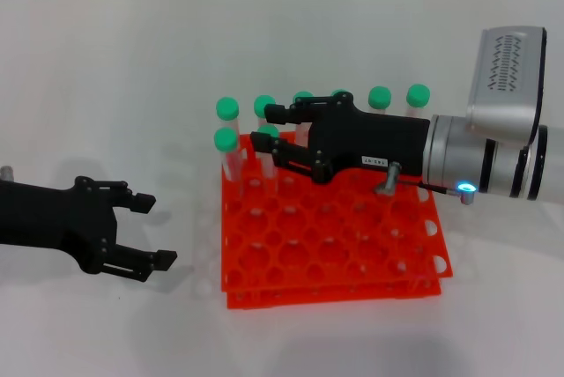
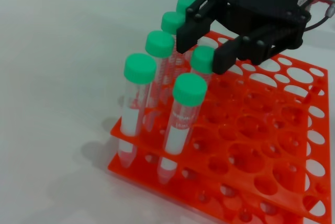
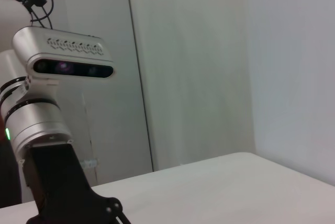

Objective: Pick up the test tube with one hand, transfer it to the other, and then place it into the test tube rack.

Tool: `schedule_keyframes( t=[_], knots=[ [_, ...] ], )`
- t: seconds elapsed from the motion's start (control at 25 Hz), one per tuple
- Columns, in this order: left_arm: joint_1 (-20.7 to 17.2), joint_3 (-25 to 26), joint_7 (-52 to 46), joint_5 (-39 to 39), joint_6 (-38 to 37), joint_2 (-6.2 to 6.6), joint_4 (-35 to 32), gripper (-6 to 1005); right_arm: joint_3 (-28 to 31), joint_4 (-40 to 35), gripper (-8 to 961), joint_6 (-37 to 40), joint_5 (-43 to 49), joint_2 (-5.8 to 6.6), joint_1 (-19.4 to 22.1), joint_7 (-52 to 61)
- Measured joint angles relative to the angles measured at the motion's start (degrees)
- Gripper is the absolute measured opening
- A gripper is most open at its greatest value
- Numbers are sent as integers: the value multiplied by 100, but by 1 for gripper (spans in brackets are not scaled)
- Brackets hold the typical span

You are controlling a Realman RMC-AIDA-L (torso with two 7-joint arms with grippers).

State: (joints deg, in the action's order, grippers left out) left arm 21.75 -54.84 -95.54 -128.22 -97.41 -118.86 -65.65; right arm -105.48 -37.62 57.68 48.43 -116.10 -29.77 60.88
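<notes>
A: Head view first. The bright orange-red square plastic test tube rack (image 1: 335, 245) lies on the white table (image 1: 106, 77), its near rows of holes bare, with free table on every side, widest toward the left. The unlabelled black left gripper (image 1: 160, 232) hangs low over the table beside the rack's left edge, apart from it, fingers spread and holding nothing.

B: And the other arm?

A: The black right gripper with the small white label (image 1: 269, 128) reaches in from the right across the rack's far half. Its two fingers stand on either side of a slender clear test tube with a round green cap (image 1: 268, 133), upright in the second row.

B: Clamped on it?

A: I cannot tell; the fingers sit close to the cap, but contact is not clear (the left wrist view does not settle it either). Other green-capped tubes (image 1: 227, 109) crowd the back row and the left corner, close round those fingers.

B: Left wrist view?

A: The rack (image 2: 293, 130) fills the lower right. The right gripper (image 2: 201, 46) comes from above, one fingertip beside the tube's cap (image 2: 201, 59). Neighbouring tubes (image 2: 139, 68) stand just beside it, leaving little room; the nearer holes are open.

B: Right wrist view?

A: Only the left arm's silver-grey wrist (image 3: 31, 124), a pale wall and the table's edge.
</notes>
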Motion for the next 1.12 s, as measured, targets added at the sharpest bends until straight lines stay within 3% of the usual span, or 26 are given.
schedule_keyframes(
  t=[0.04,0.24,0.48,0.68,0.8,0.92,1.12],
  knots=[
    [3,0,0,0,3,3,0,893,-2,0,284,12,1,0,-2,-21],
    [6,6,0,0,3,8,0,893,68,-61,477,210,-4,28,31,-49],
    [-13,40,40,1,-1,16,0,893,479,-252,589,706,-1,54,305,-210],
    [-48,70,149,38,22,14,-1,893,1048,-498,587,1129,14,99,640,-264],
    [-50,202,231,103,-4,1,-37,893,1442,-737,585,1221,227,187,822,-159],
    [-47,337,325,339,-62,7,-62,893,1901,-998,584,1210,784,264,931,315],
    [-99,590,595,919,-247,25,-208,893,2789,-1530,582,1377,2469,393,969,1787]
  ],
)
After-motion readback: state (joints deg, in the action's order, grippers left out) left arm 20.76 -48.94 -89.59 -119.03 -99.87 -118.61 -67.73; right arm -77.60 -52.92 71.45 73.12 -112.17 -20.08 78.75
